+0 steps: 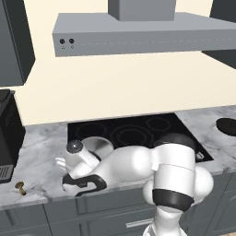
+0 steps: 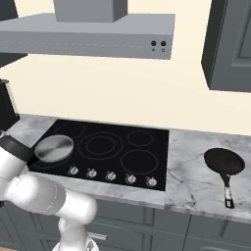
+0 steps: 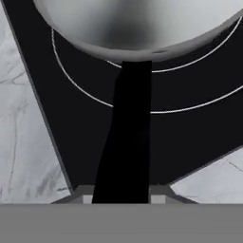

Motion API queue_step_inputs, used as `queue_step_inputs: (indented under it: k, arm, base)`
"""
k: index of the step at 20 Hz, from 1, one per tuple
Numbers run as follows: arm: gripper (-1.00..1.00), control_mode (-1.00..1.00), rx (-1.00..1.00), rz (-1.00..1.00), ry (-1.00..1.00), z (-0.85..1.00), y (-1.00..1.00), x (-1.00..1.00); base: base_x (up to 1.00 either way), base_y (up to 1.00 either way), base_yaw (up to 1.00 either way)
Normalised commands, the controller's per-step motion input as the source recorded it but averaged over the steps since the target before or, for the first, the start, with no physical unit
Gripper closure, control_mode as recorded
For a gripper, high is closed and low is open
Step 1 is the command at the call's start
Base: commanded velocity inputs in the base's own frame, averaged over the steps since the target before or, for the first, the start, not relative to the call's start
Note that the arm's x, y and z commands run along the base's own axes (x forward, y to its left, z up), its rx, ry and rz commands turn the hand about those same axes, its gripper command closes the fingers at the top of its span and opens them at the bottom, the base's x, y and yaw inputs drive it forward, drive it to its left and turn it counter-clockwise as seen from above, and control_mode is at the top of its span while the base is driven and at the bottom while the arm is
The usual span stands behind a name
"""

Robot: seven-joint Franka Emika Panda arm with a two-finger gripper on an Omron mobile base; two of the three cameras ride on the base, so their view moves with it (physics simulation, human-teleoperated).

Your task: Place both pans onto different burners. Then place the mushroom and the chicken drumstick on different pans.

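Holding the silver pan [image 3: 137, 23] by its black handle [image 3: 126, 137], the gripper [image 3: 124, 197] has a finger tip on each side of the stick, clamped against it. That hand view looks along the handle to the bowl, which hangs over a ringed burner [image 3: 156, 102] at the corner of the cooktop [image 3: 199, 128].

From the right base view, the silver pan sits above the front-left burner, while the dark pan [image 2: 224, 162] rests well apart on the marble counter [image 2: 191, 166], right of the glass.

Over in the left base view, the mushroom [image 1: 20, 186] lies on the counter's left end, near its front edge.
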Motion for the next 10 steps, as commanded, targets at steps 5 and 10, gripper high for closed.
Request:
queue_step_inputs:
  k: [5,10]
  arm:
    - [1.00,-1.00,0.06,0.00,0.00,-0.16,0.22,-0.32]
    - [1.00,-1.00,0.07,0.00,0.00,-0.27,0.14,-0.44]
  base:
    - [0.00,0.00,0.00]
    - [0.00,0.00,0.00]
